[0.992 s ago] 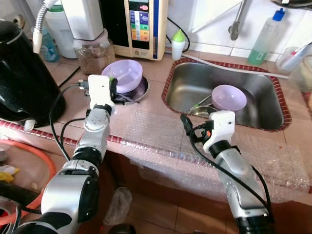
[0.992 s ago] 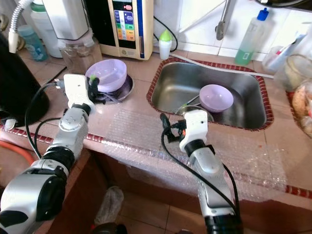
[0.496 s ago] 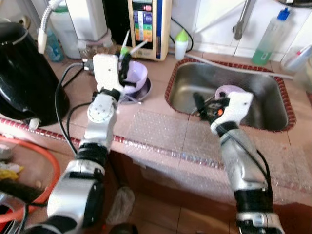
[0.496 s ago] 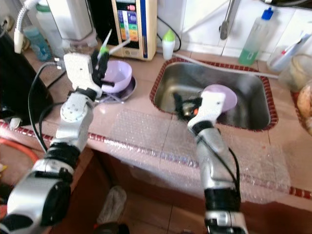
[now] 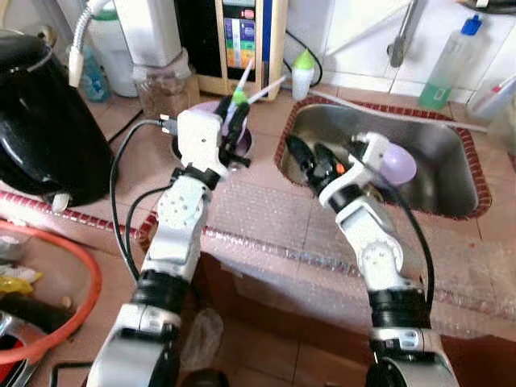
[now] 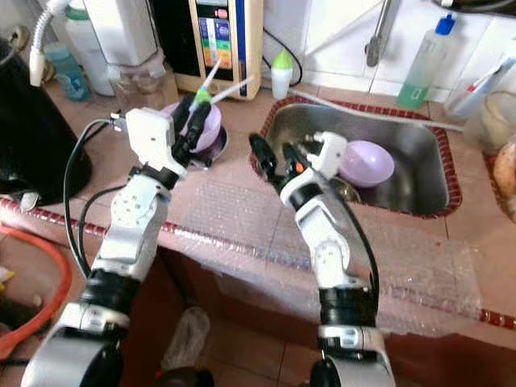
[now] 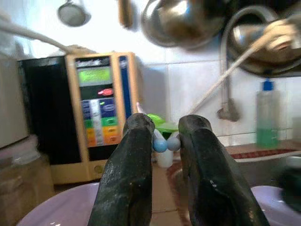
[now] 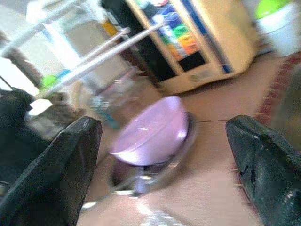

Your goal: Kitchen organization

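My left gripper point(image 5: 235, 113) is raised above the counter and shut on a pair of white sticks point(image 5: 256, 79) joined by a green piece point(image 7: 162, 123). Just behind it a purple bowl point(image 6: 211, 122) rests on a dark plate. My right gripper point(image 5: 309, 157) hangs open over the sink's left rim, its fingers point(image 8: 51, 174) wide apart and pointing toward that bowl point(image 8: 154, 130). A second purple bowl point(image 5: 400, 165) lies in the steel sink point(image 5: 439, 141), behind the right wrist.
A black kettle point(image 5: 40, 113) stands at the left. A jar point(image 5: 161, 87), a water machine point(image 5: 242, 40), a small green-capped bottle point(image 5: 302, 72) and a green soap bottle point(image 5: 447, 56) line the back. Bubble wrap point(image 5: 266, 210) covers the counter's front. An orange hose point(image 5: 81, 298) lies below.
My left gripper has lifted the white sticks up out of the bowl and moved right. My right gripper rose from the sink's front rim and swung left to its left rim.
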`<state>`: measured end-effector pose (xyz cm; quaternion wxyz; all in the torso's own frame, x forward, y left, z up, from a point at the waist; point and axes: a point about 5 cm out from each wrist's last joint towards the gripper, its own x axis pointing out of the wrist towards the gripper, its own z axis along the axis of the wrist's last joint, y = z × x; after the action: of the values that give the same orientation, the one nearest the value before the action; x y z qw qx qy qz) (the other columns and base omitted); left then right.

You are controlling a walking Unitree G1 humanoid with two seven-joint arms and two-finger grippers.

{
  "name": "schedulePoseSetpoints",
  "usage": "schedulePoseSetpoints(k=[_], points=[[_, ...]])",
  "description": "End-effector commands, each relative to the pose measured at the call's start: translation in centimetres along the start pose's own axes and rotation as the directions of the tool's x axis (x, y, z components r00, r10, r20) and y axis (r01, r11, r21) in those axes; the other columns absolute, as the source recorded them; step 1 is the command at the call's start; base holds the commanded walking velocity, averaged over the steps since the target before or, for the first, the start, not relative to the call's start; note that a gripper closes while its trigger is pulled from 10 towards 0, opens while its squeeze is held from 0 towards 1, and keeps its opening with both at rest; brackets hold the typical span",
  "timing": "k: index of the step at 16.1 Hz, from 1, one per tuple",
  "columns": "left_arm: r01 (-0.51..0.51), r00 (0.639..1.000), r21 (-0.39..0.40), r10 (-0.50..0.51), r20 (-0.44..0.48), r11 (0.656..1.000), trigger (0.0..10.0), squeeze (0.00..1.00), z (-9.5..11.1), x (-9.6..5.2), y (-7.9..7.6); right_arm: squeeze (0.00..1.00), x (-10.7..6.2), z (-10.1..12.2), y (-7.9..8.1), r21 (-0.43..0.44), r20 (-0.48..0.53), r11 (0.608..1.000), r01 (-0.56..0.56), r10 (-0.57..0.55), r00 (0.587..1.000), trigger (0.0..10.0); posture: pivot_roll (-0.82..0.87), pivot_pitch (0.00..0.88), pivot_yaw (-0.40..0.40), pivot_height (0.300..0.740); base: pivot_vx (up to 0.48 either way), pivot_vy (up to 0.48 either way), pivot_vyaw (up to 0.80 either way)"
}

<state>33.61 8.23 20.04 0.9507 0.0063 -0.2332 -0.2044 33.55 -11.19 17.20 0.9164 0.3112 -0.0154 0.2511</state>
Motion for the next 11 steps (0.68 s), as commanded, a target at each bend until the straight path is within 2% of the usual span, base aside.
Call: schedulePoseSetpoints(k=[1,2,6,9,11], points=[[0.054,0.998,-0.010,-0.055,-0.014,0.998,0.0,0.00,-0.1,-0.4,-1.0,0.00,0.2,0.3,0.9,0.034,-0.002,0.997,-0.070,0.070,0.998,10.0,-0.02,0.000,0.036,0.740,0.000,0.000,0.00],[0.081,0.996,-0.016,-0.081,-0.023,0.997,0.0,0.00,-0.2,-1.2,-1.8,0.00,0.3,0.1,1.1,0.074,-0.019,0.993,-0.090,0.092,0.996,10.0,-0.01,0.000,0.027,0.740,0.000,0.000,0.00],[0.076,0.995,-0.053,-0.079,-0.066,0.996,0.0,0.00,-0.6,-2.3,-2.4,0.00,0.5,0.1,1.1,0.128,-0.022,0.987,-0.099,0.103,0.994,10.0,-0.01,0.000,0.021,0.740,0.000,0.000,0.00],[0.088,0.993,-0.062,-0.093,-0.079,0.994,0.0,0.00,-0.5,-2.6,-2.6,0.00,0.6,0.4,1.6,0.138,-0.005,0.981,-0.138,0.140,0.990,10.0,-0.01,0.000,0.030,0.740,0.000,0.000,0.00],[0.105,0.991,-0.069,-0.111,-0.078,0.992,0.0,0.00,-0.3,-2.5,-2.6,0.00,0.8,0.3,1.1,0.213,0.021,0.971,-0.107,0.105,0.994,10.0,-0.01,0.000,0.033,0.740,0.000,0.000,0.00]])
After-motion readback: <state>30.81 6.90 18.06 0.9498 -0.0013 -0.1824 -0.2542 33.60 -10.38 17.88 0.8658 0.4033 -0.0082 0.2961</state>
